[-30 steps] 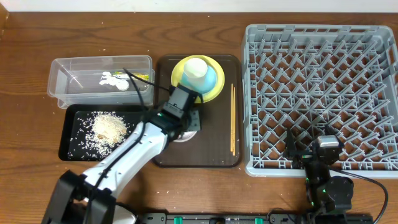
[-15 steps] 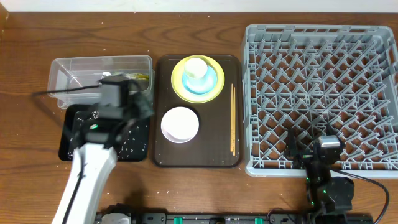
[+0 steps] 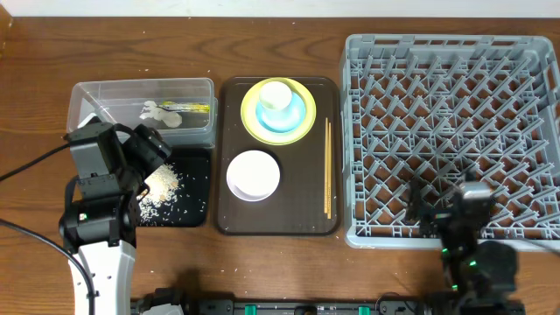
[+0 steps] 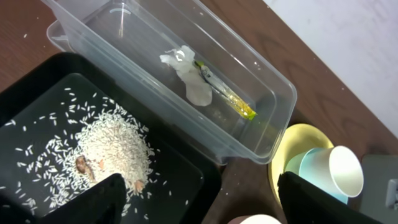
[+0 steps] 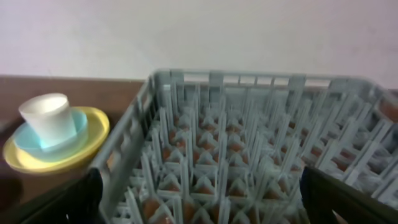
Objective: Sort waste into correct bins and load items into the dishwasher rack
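My left gripper (image 4: 211, 202) hangs open and empty over the black tray (image 3: 194, 166), near its edge by the clear tub. Rice scraps (image 4: 115, 149) lie heaped in that black tray (image 4: 186, 171). The clear tub (image 4: 261, 81) behind it holds a white tissue (image 4: 186, 68) and a yellow wrapper (image 4: 227, 96). On the serving tray, a yellow plate (image 3: 302, 122) carries a blue bowl (image 3: 296, 112) and a white cup (image 3: 276, 94). A white bowl (image 3: 254, 173) and chopsticks (image 3: 328, 166) lie beside them. My right gripper (image 5: 205, 199) stands open at the near edge of the grey rack (image 3: 451, 131).
The brown serving tray (image 3: 297, 210) sits between the bins and the rack. The rack's upright pegs (image 5: 236, 155) fill the right wrist view. Bare wooden table (image 3: 35, 105) surrounds everything, and a cable trails at the left.
My left arm swung left from over the white bowl on the serving tray to the black tray, and its jaws opened wide. The right arm barely moved.
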Controlling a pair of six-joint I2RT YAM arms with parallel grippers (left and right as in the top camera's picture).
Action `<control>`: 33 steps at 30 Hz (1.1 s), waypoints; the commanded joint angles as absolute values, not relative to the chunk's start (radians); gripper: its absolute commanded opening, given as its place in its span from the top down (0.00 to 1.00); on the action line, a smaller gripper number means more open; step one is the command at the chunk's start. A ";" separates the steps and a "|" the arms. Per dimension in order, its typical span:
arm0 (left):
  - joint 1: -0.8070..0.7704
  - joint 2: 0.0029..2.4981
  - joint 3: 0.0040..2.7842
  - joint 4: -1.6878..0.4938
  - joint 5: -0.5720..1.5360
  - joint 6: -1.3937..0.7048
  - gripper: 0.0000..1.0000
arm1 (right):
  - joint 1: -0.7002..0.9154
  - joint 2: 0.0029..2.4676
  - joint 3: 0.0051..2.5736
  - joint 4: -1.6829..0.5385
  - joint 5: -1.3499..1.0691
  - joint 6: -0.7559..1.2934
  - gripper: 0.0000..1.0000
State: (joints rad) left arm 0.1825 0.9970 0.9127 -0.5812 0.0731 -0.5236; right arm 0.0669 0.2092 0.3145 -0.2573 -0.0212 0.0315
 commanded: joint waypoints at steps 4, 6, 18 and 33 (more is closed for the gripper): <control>0.188 1.015 0.938 -0.583 0.070 -0.522 0.15 | 0.079 0.667 0.830 -0.490 -0.068 0.112 0.01; 0.187 1.019 0.938 -0.583 0.070 -0.522 0.14 | 0.099 0.854 1.050 -0.656 -0.091 0.117 0.01; 0.188 1.027 0.938 -0.583 0.070 -0.522 0.08 | 0.500 1.573 1.752 -1.139 -0.124 0.183 0.01; 0.188 1.027 0.938 -0.583 0.070 -0.522 0.07 | 0.650 1.925 1.752 -1.084 0.087 0.579 0.59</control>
State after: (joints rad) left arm 0.1825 1.0256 0.9169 -0.5808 0.0750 -0.5240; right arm 0.6281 1.8816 1.7344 -1.0664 -0.1047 0.3973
